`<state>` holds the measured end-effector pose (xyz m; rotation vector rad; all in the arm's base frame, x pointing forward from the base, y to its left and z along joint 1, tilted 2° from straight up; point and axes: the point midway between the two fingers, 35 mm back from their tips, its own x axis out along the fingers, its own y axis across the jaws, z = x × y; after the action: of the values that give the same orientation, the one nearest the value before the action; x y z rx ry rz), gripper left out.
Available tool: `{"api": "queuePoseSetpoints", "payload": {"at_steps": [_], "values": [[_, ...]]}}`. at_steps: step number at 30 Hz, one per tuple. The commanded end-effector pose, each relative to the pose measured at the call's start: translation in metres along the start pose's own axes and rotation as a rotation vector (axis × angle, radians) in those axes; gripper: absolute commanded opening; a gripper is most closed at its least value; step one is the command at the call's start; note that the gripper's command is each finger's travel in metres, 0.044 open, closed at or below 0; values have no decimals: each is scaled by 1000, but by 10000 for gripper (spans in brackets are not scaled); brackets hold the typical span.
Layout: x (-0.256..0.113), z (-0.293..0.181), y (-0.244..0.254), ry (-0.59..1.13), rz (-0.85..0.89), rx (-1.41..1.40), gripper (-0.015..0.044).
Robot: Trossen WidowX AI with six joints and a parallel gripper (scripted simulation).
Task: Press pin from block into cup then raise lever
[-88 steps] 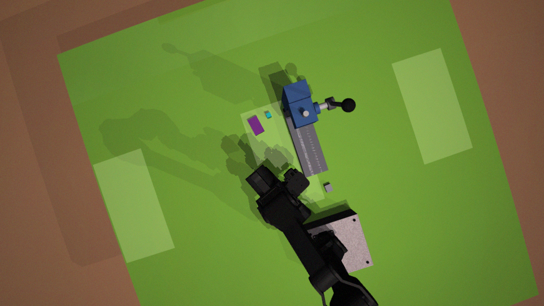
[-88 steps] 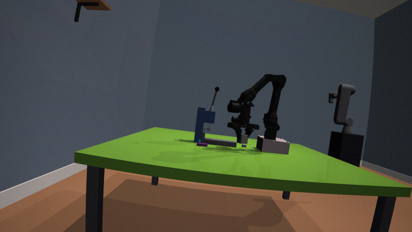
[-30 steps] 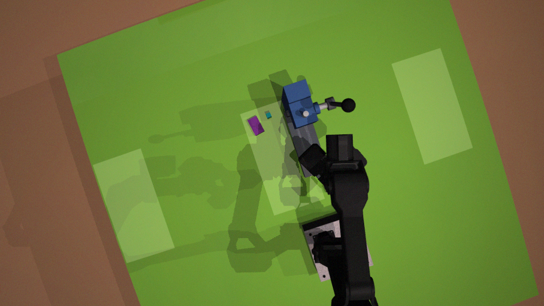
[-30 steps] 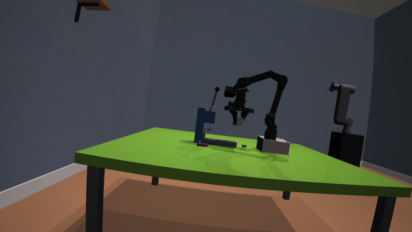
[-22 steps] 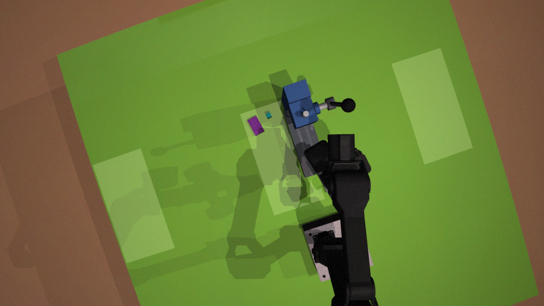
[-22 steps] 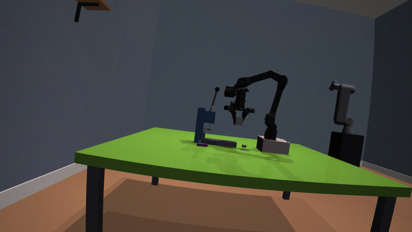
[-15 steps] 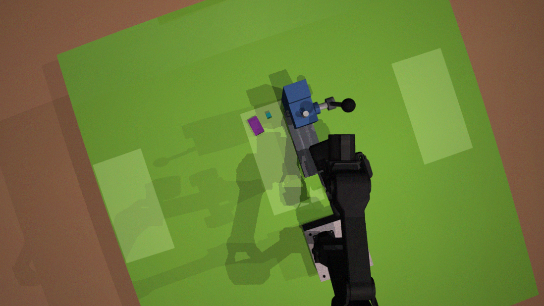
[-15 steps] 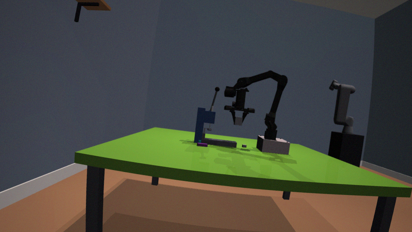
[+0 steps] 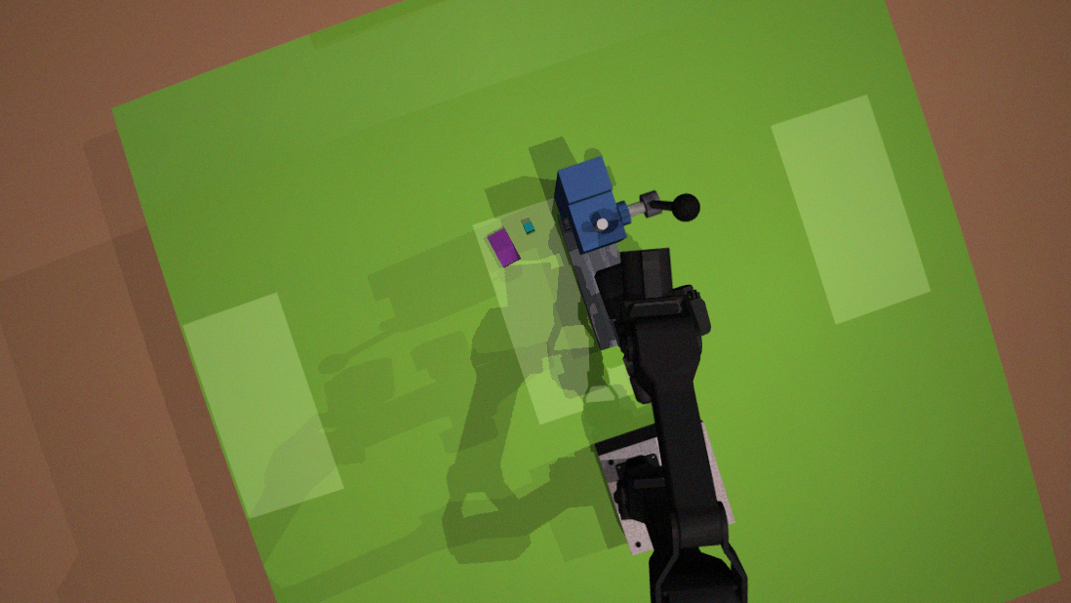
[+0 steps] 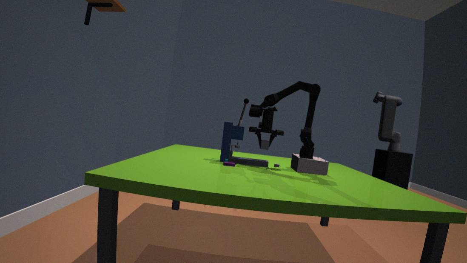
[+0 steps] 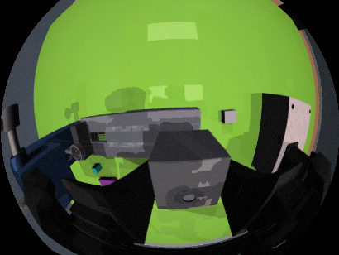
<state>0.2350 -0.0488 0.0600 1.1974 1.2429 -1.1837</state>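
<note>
A grey block (image 10: 264, 144) (image 11: 186, 175) is held between the fingers of my gripper (image 10: 265, 146) (image 11: 185, 158). The gripper hangs above the open end of the grey press bed (image 9: 608, 335) (image 10: 251, 161) (image 11: 124, 130), with a gap below the block. A round pin end (image 11: 189, 198) shows on one block face in the wrist view. The blue press (image 9: 585, 180) (image 10: 225, 140) stands at the bed's far end. Its lever (image 10: 242, 113) (image 11: 14, 142) (image 9: 686, 207) points up and ends in a black knob (image 10: 246, 101). The thin punch (image 10: 237, 143) hangs under the press head. I cannot make out the cup.
A purple block (image 9: 503, 248) (image 10: 229, 164) (image 11: 107, 181) and a small teal cube (image 9: 528, 225) (image 11: 97, 168) lie beside the bed. A small light grey cube (image 10: 276, 165) (image 11: 229, 116) lies between the bed and the arm's base (image 10: 310, 165) (image 11: 298, 124).
</note>
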Motion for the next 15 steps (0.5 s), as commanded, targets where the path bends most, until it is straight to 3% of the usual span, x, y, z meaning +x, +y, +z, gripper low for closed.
{"api": "queuePoseSetpoints", "payload": {"at_steps": [1, 15], "values": [[20, -7, 6, 6, -2, 5, 0], [49, -7, 6, 6, -2, 5, 0]]}}
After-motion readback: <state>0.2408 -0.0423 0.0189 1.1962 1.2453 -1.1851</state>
